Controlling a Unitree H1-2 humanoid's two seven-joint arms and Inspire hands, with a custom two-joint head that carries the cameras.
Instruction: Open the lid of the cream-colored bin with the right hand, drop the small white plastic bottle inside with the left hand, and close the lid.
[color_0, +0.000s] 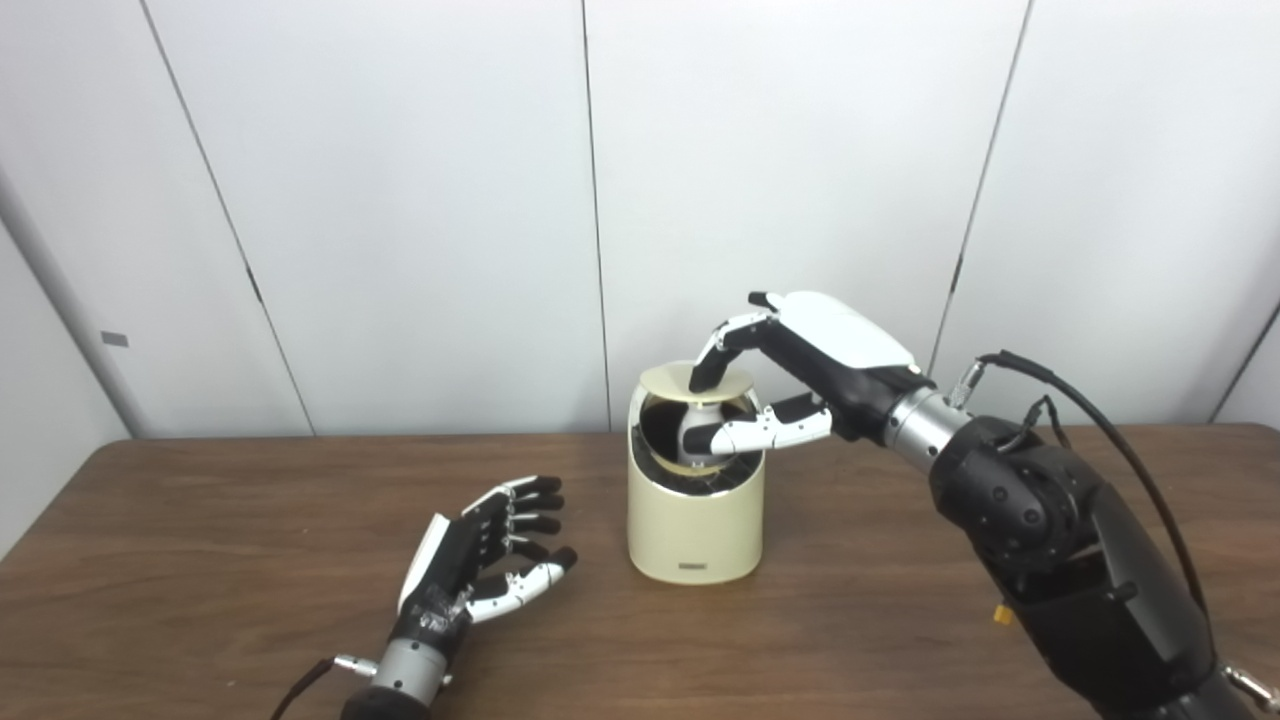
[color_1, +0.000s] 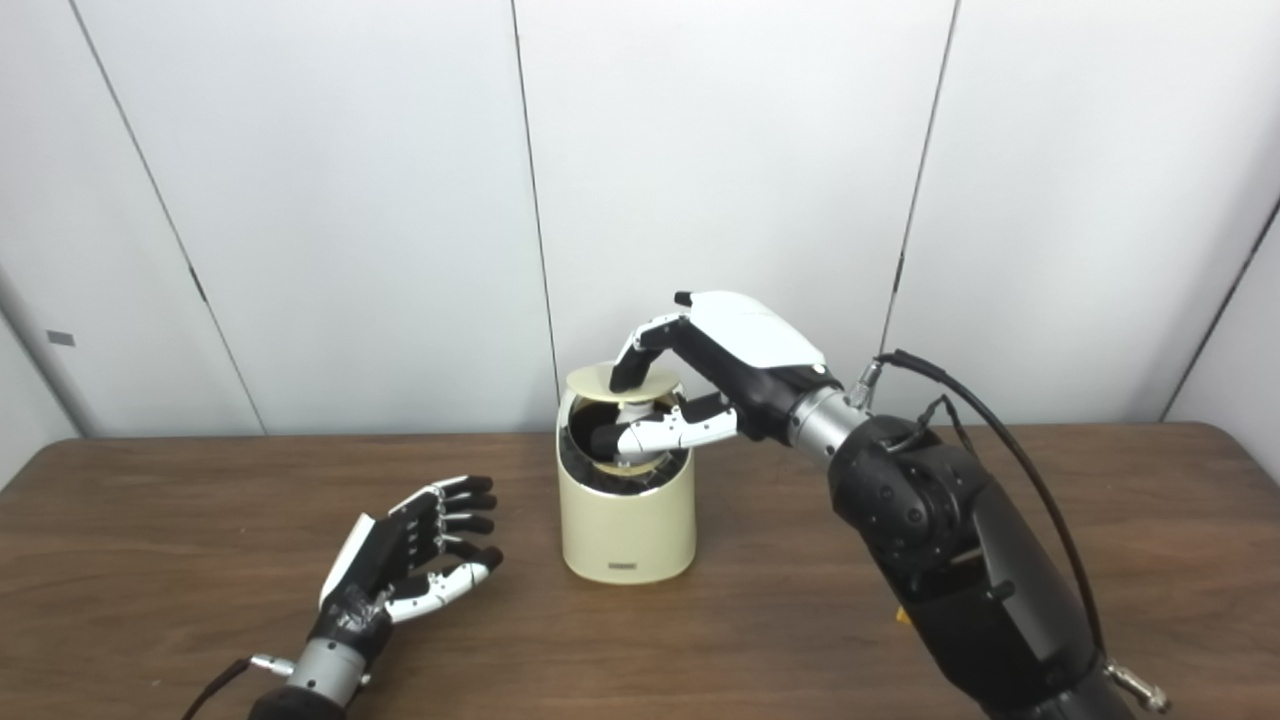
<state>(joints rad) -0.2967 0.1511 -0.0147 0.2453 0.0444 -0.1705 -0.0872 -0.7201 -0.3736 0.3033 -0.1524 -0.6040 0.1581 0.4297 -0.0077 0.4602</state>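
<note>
Our right hand (color_0: 800, 375) pinches the bin (color_0: 695, 520)'s light, stiff lid (color_0: 697, 380) at its thin rim, while our left hand (color_0: 490, 555) lies released, empty.

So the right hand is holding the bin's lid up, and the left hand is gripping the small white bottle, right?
Not quite. The right hand does hold the lid of the bin up, but the left hand is open and empty on the table, as the left eye view shows.

The cream-colored bin (color_0: 694, 520) stands upright, its round lid (color_0: 697, 379) raised nearly level above the opening.
</note>
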